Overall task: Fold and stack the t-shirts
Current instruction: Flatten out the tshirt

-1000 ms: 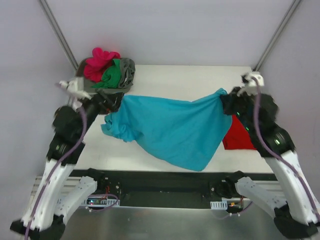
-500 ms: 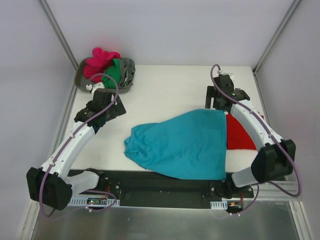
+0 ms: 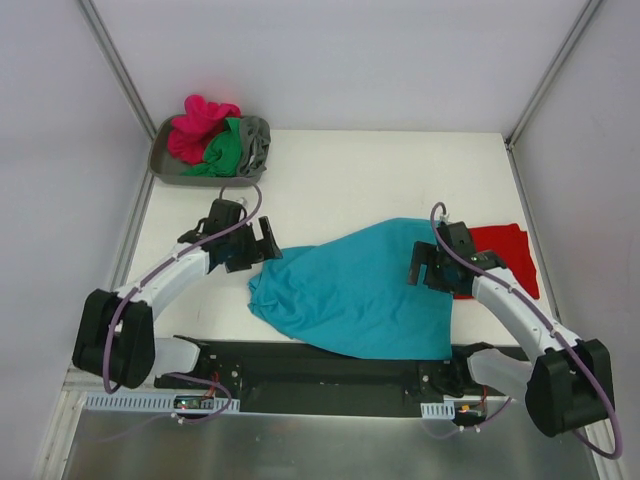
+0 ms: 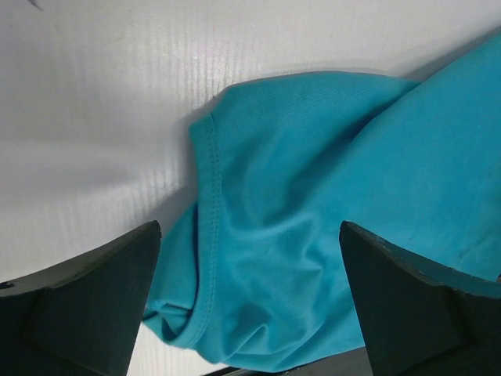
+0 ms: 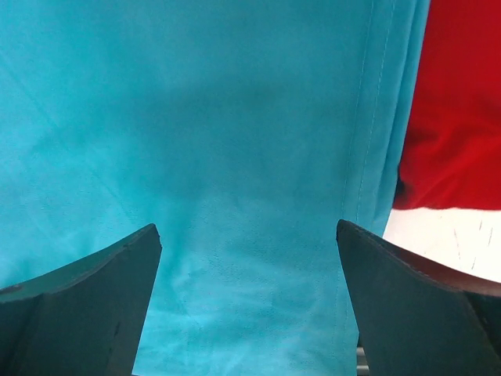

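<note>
Five shirts on one white bench (image 3: 350, 175). In the far-left corner sits a grey tray (image 3: 158, 166) heaped with three crumpled items, a magenta-pink shirt (image 3: 195, 125), a green shirt (image 3: 226, 152) and a grey shirt (image 3: 259, 138), close behind the left arm. At the right side a red shirt (image 3: 506, 250) lies flat in a neat rectangular shape, and its left edge is covered by the teal shirt (image 3: 360, 290). The teal shirt lies at centre near the front edge, unfolded and loosely spread. It is smooth with a straight stitched hem along its right side but rumpled and bunched at its left end, where a sleeve cuff curls under. The left claw (image 4: 249, 235) is spread wide, grips nothing and hangs over that bunched left end. The right claw (image 5: 246, 231) is likewise spread and empty, low over the smooth right part just beside the hem. Nothing but the red shirt lies against the teal cloth.
</note>
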You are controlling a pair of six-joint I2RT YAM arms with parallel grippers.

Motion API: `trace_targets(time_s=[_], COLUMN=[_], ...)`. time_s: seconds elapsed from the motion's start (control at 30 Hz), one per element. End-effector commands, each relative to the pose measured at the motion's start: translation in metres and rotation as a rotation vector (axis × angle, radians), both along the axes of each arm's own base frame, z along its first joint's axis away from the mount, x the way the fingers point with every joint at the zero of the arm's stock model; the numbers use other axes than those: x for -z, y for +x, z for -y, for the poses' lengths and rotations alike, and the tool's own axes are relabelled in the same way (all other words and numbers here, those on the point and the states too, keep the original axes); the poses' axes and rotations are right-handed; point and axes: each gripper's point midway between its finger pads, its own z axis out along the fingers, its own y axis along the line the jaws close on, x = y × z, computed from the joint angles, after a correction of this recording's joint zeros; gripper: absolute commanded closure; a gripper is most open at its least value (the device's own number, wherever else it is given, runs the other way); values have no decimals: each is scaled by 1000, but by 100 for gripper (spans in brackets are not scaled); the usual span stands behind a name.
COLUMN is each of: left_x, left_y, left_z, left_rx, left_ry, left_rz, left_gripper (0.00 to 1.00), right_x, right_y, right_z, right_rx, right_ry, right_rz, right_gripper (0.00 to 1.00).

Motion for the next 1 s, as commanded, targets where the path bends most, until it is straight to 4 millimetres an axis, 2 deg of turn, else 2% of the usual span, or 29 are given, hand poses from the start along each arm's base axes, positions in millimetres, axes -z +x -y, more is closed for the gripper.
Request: trace_targets(time_s=[0.0, 0.07, 0.23, 0.33, 0.43, 0.5, 0.53, 0.57, 0.6, 0.63, 0.7, 0.77, 0.8, 0.83, 0.9, 0.97], left_x=[11, 16, 19, 26, 35, 40, 41, 42, 44, 45, 45, 38, 31, 25, 5, -18], left_y=[6, 9, 16, 15, 15, 15, 14, 13, 13, 14, 17, 20, 23, 26, 31, 33], left_z=[20, 25, 35, 38, 38, 40, 42, 44, 44, 44, 39, 35, 32, 30, 25, 19], left_rx=[68, 80, 117, 130, 123, 132, 140, 143, 144, 130, 100, 68, 54, 41, 23, 4], left_ry=[-59, -55, -73, -65, -42, -40, -46, -49, -50, -48, -37, -31, -29, -24, -23, -26], left_rz=[-26, -37, -38, -50, -62, -72, -79, -80, -80, -80, -62, -15, 23, 61, 150, 237], left_gripper=[5, 8, 25, 32, 35, 40, 47, 55, 69, 100, 100, 100, 100, 100, 100, 100], right_x=[8, 13, 12, 20, 31, 36, 36, 38, 39, 40, 39, 35, 33, 29, 16, -3], right_y=[-7, -13, -24, -31, -31, -27, -23, -20, -18, -17, -15, -15, -15, -13, -7, 2], right_z=[-1, 17, 36, 47, 44, 37, 31, 25, 18, 12, 0, -6, -6, -6, -7, -10], right_rx=[62, 157, 245, 293, 284, 262, 248, 231, 213, 198, 170, 152, 148, 146, 116, 58], right_ry=[30, -34, -60, -70, -55, -29, -7, 17, 50, 74, 133, 169, 173, 179, 188, 198], right_rz=[-14, -11, 56, 36, -5, -24, -26, -32, -41, -45, -45, -33, -20, 1, 64, 153], right_gripper=[4, 3, 3, 3, 3, 2, 1, 6, 11, 16, 28, 47, 62, 72, 88, 98])
